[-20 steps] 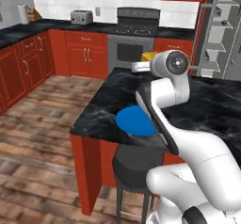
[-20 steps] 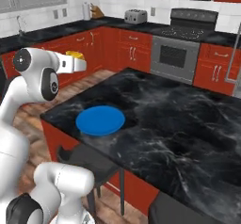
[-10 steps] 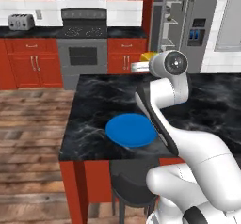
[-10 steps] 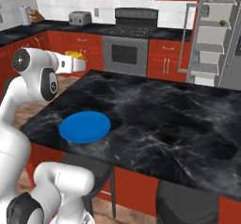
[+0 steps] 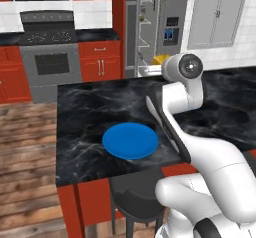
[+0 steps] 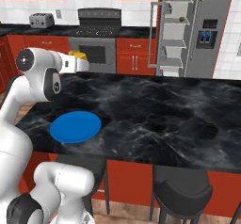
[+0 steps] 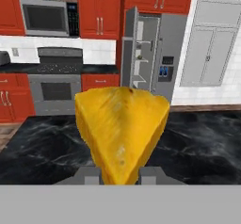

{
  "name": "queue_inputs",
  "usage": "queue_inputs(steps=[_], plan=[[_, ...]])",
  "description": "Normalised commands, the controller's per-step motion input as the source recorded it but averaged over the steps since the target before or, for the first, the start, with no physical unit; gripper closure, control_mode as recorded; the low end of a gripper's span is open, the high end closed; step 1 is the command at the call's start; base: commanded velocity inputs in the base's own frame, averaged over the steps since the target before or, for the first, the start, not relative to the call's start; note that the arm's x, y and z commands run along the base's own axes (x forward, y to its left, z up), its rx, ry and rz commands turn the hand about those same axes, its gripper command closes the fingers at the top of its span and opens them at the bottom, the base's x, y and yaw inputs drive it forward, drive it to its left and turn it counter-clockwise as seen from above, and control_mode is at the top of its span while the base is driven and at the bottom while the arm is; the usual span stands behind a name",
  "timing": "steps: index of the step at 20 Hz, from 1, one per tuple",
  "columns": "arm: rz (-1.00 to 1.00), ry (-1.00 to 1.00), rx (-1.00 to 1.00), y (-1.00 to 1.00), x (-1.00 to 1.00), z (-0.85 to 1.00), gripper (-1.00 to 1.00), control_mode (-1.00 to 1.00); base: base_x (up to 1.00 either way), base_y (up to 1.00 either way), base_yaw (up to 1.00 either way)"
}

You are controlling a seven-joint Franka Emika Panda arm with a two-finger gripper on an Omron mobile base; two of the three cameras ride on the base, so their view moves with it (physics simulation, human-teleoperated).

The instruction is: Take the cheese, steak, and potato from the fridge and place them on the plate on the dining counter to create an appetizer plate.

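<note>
While the gripper [image 7: 120, 173] remains closed on the cheese [image 7: 121, 131], the wedge sits upright between the jaws, broad end up and narrow end down between the finger tips.

Reading the right base view from left to right: the arm rises at the left edge, and the cheese [image 6: 77, 55] projects from the hand above the near-left part of the dining counter [image 6: 155, 119]. The plate [image 6: 76, 126] lies below and slightly back toward the robot from the hand, flat on the marble and bare. Further right, the fridge [image 6: 188, 30] stands with one door open, well apart from the counter.

In the left base view, the plate [image 5: 130, 140] lies to the left of and below the cheese [image 5: 161, 59], toward the near edge of the counter.

Judgement: the transfer stage is in hand. The coming move turns on one relation: the plate is beneath the held wedge and offset toward the robot, so the hand must descend and draw back before release.
</note>
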Motion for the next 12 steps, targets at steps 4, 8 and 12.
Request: queue_inputs(steps=[4, 8, 12], plan=[[0.00, 0.00, 0.00, 0.00, 0.00, 0.00, 1.00, 1.00, 0.43, 0.03, -0.22], [0.00, 0.00, 0.00, 0.00, 0.00, 0.00, 1.00, 1.00, 0.46, 0.00, -0.17], [-0.02, 0.00, 0.00, 0.01, 0.03, 0.00, 1.00, -1.00, 0.23, 0.04, -0.09]])
